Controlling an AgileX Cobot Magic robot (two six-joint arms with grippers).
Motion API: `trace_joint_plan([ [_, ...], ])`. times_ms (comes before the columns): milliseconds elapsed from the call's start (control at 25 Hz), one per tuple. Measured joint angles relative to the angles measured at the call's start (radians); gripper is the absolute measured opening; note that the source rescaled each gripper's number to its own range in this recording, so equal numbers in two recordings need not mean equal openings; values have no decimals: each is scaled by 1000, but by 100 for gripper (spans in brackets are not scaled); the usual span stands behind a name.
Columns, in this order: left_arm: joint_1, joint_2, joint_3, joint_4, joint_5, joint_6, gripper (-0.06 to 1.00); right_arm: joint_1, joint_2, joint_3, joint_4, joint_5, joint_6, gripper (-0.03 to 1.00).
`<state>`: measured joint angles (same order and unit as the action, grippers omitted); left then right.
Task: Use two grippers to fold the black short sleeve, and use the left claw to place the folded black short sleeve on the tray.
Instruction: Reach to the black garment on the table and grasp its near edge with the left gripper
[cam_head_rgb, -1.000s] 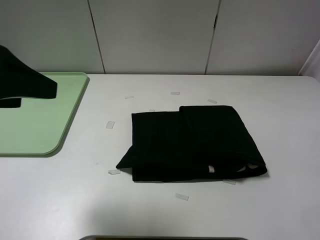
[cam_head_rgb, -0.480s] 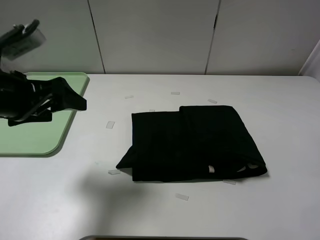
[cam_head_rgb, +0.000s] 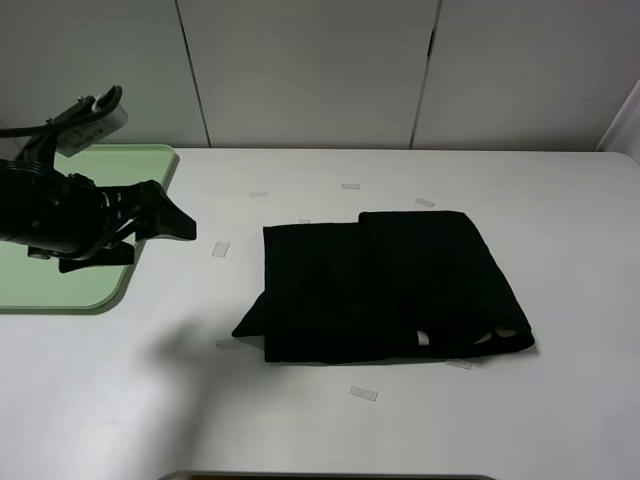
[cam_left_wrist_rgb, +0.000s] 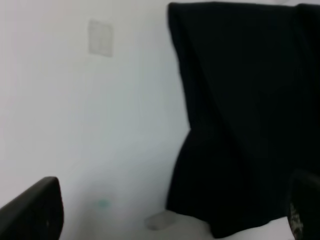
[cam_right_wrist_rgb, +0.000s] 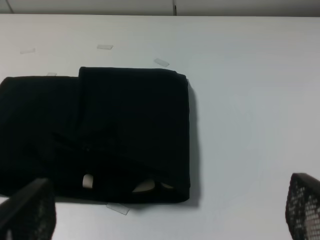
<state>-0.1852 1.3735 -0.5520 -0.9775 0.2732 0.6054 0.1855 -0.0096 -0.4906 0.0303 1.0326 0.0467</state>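
The black short sleeve (cam_head_rgb: 390, 290) lies folded into a rough rectangle at the middle of the white table, with bits of pale lettering showing at its near right edge (cam_right_wrist_rgb: 145, 186). My left claw (cam_head_rgb: 168, 223) hovers over the right rim of the light green tray (cam_head_rgb: 70, 285), pointing at the shirt and a short way left of it. Its fingers (cam_left_wrist_rgb: 35, 212) stand wide apart with nothing between them, and the shirt's left edge (cam_left_wrist_rgb: 235, 125) shows ahead. The right gripper (cam_right_wrist_rgb: 167, 212) is out of the exterior high view. It is open above the table, looking down on the folded shirt (cam_right_wrist_rgb: 100, 130).
Several small clear tape strips lie around the shirt, such as one (cam_head_rgb: 221, 249) between the claw and the cloth and one (cam_head_rgb: 364, 394) near the front. Grey wall panels stand behind the table's far edge.
My left arm has swung right from over the tray toward the shirt and dropped lower. The shirt has not moved.
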Motion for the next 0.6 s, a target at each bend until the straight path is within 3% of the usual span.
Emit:
trace_joint_plan([
  [160, 22, 51, 0, -25, 3, 40, 87, 0, 0, 0, 0, 0, 0, 100],
  [600, 24, 198, -1, -193, -12, 136, 85, 0, 0, 0, -18, 0, 20, 100],
])
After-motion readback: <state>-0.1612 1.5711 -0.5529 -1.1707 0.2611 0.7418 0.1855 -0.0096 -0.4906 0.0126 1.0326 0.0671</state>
